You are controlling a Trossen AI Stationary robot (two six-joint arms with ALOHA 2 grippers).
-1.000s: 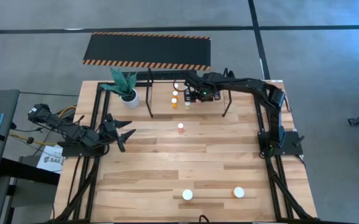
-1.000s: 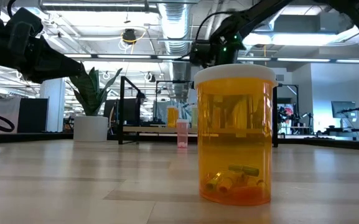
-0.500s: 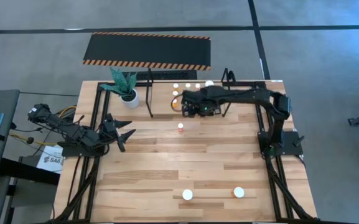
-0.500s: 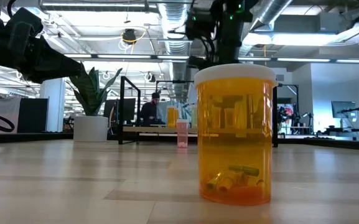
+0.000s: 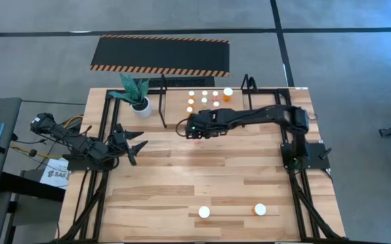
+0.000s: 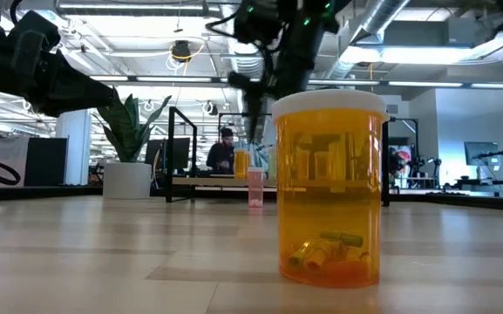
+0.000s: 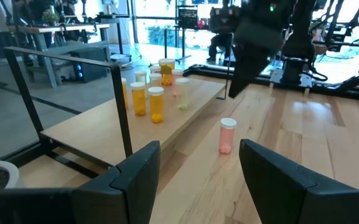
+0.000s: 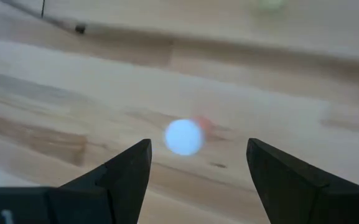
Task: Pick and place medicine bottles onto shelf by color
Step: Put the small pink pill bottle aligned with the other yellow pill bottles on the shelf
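Observation:
A small pink-red medicine bottle (image 8: 183, 137) with a white cap stands upright on the table in front of the shelf (image 5: 164, 102). It also shows in the left wrist view (image 7: 227, 135) and the low view (image 6: 255, 187). My right gripper (image 5: 185, 129) hangs open above it, slanting down; its fingers (image 8: 126, 174) frame the cap without touching it. Several white-capped bottles (image 5: 204, 98) stand on the shelf's wooden surface. Two larger orange bottles (image 5: 204, 212) (image 5: 259, 210) stand near the table's front edge. My left gripper (image 5: 133, 144) waits open at the table's left side.
A white pot with a green plant (image 5: 139, 103) stands at the shelf's left end. A black hazard-striped mat (image 5: 160, 55) lies beyond the table's far edge. The big orange bottle (image 6: 329, 187) fills the low view's foreground. Bare wood lies between the pink bottle and the front bottles.
My right gripper has left the shelf and swung toward the table's left and near side. It has tipped a little and now hangs over the pink bottle on the table. The bottles have kept their places.

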